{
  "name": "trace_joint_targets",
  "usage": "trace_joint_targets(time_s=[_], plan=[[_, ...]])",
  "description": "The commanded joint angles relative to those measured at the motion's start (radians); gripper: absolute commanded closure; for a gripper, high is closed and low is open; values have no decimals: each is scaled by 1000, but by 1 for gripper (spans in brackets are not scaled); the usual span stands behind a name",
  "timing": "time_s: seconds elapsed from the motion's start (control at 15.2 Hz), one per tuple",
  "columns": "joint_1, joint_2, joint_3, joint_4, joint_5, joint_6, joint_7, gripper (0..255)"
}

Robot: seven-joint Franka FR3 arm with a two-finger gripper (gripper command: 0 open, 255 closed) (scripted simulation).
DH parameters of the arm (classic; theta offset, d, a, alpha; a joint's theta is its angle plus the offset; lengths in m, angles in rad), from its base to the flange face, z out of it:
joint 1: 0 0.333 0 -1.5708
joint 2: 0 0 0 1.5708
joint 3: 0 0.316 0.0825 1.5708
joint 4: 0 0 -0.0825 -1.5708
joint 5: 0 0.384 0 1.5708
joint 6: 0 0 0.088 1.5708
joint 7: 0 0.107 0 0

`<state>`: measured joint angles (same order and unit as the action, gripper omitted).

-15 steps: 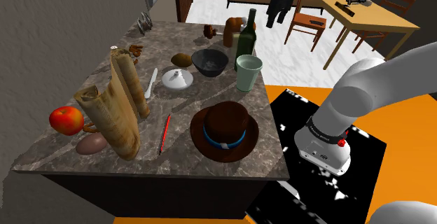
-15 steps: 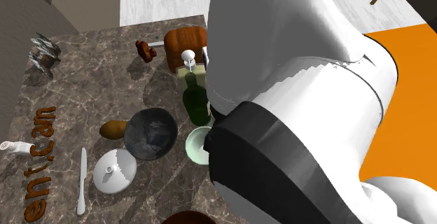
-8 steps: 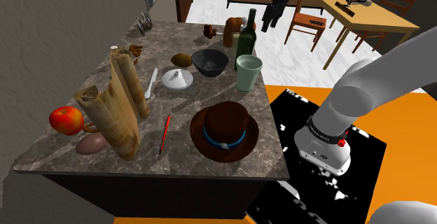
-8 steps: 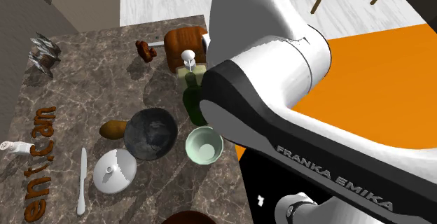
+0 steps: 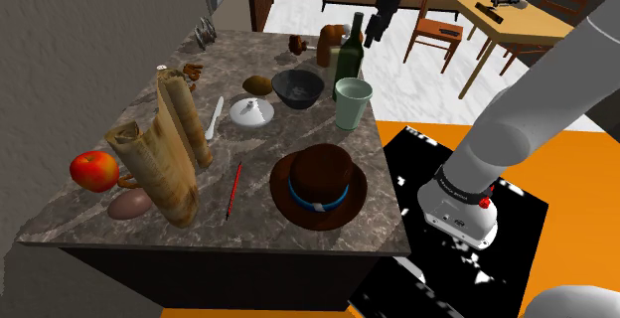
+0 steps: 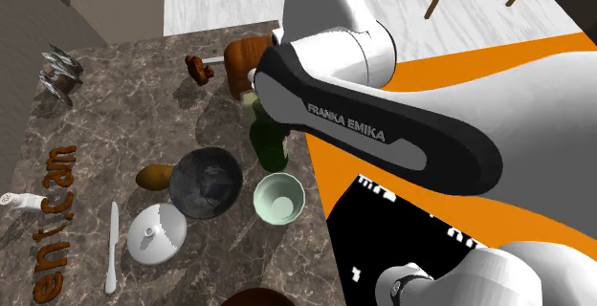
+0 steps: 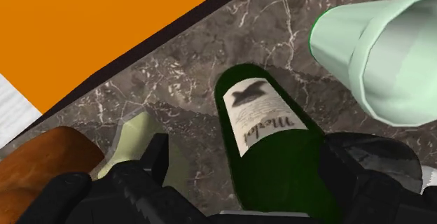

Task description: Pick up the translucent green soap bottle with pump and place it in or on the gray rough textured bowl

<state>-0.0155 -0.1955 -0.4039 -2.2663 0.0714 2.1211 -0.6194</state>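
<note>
While the gripper (image 5: pixel 375 34) was held parted and empty near the edge of the counter (image 6: pixel 115 103), the pale green soap bottle (image 7: pixel 131 143), seemingly upright, was seen in the second exterior view at one o'clock from the gray bowl (image 6: pixel 205 182), with the pale green cup at three.

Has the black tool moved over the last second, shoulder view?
Yes. The black tool has shifted toward the shoulder view's left and lower, closing on the dark green wine bottle.

The arm (image 6: pixel 383 137) hides much of the soap bottle (image 6: pixel 251 100) and wine bottle (image 6: pixel 269 148)
</note>
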Motion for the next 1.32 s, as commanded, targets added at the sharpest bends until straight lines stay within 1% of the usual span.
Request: trace_joint_targets(time_s=[0.0, 0.26, 0.46, 0.59, 0.66, 1.12, 1.25], plan=[[1, 81, -30, 44, 44, 34, -75, 0], [-11, 247, -61, 154, 155, 72, -215, 0], [-40, 374, -63, 254, 243, 80, -314, 0], [-68, 458, -54, 328, 297, 77, -371, 0], [-76, 477, -50, 346, 308, 76, -383, 0], [-82, 534, -29, 326, 352, 145, -410, 0], [-82, 538, -27, 324, 356, 151, -412, 0]])
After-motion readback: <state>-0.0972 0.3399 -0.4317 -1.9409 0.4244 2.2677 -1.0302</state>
